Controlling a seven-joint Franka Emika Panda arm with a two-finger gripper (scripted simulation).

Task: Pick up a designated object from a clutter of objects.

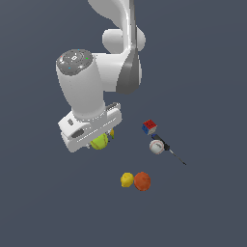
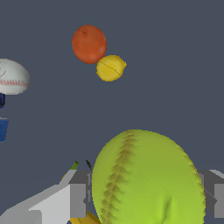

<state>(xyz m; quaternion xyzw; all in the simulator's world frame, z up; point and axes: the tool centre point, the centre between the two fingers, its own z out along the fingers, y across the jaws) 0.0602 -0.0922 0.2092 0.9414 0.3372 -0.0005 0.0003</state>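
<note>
Yellow-green softball (image 2: 148,179) sits between the gripper (image 2: 146,197) fingers (image 2: 78,199). Its jaws stand apart, flanking the ball; whether they touch it is unclear

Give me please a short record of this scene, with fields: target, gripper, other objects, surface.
target: yellow-green ball, between the fingers
gripper: gripper low over the surface, one finger on each side of the ball; contact cannot be told
other objects: orange touching lemon; baseball; cube; thin dark tool by the baseball; banana, mostly hidden under the gripper
surface: plain dark grey floor
</note>
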